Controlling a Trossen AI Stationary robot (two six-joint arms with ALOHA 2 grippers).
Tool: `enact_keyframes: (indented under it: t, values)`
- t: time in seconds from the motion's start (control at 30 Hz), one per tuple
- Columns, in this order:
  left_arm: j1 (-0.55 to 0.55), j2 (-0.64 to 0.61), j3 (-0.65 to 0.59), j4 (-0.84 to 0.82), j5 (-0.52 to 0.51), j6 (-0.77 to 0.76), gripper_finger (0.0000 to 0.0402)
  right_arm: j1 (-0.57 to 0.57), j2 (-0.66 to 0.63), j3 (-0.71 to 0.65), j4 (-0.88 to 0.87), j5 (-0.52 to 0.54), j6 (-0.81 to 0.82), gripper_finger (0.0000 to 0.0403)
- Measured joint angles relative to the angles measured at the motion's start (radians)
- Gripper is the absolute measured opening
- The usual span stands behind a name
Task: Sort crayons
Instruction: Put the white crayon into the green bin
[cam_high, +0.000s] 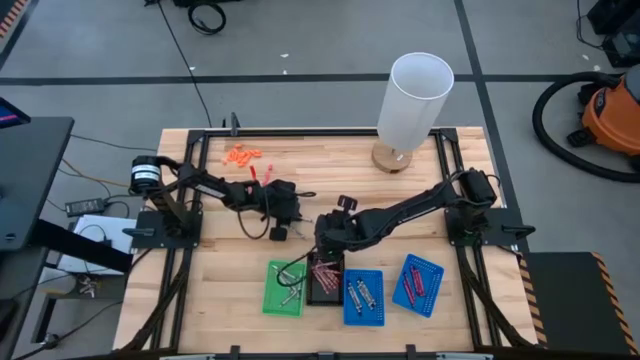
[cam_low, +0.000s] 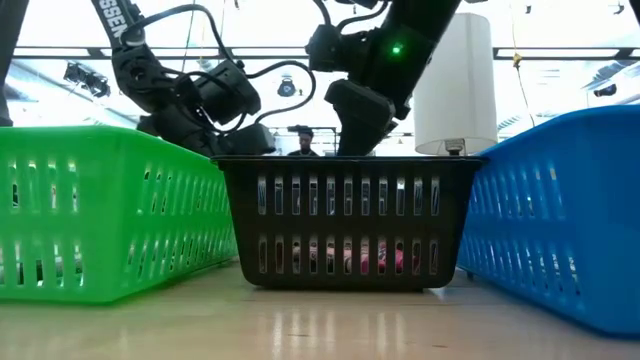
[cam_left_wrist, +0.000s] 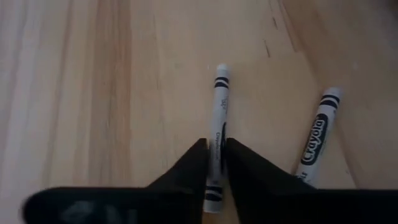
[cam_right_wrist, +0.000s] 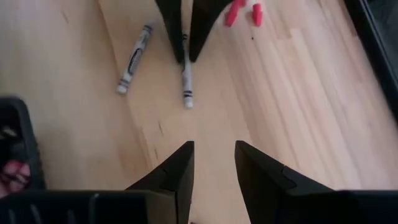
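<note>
Sorting partly done: left hand (cam_left_wrist: 214, 163) pinches one white paper-wrapped crayon (cam_left_wrist: 217, 124) on the bench (cam_left_wrist: 93, 93); its twin (cam_left_wrist: 317, 134) waits beside it; right hand (cam_right_wrist: 214, 165) apart.

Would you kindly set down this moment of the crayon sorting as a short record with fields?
Left claw: low over the bare wood, fingers closing around one white crayon; a firm grip cannot be confirmed
Neighbouring crayon: lying loose on the table beside it
Right claw: open, holding nothing, hovering by the black basket
Black basket contents: pinkish-red crayons
Green basket: a few crayons inside
Blue baskets: crayons in each
Table: orange bits near the far edge
</note>
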Motion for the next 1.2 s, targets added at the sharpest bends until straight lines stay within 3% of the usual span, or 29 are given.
enact_keyframes:
  t: [0.17, 0.47, 0.77, 1.2]
  values:
    - [-0.025, -0.001, -0.001, -0.003, -0.022, -0.017, 0.0014, 0.011, 0.000, 0.000, -0.073, 0.066, -0.055, 0.0124]
    - [-0.071, -0.038, -0.004, -0.019, -0.111, -0.042, 0.0020, -0.004, 0.000, 0.000, -0.097, 0.126, -0.070, 0.0124]
    - [-0.160, -0.189, -0.009, -0.164, -0.246, -0.063, 0.0019, 0.003, -0.005, 0.000, -0.112, 0.219, -0.083, 0.0124]
    - [-0.301, -0.356, -0.008, -0.227, -0.350, -0.104, 0.0019, 0.040, -0.113, 0.000, -0.110, 0.243, -0.027, 0.0124]
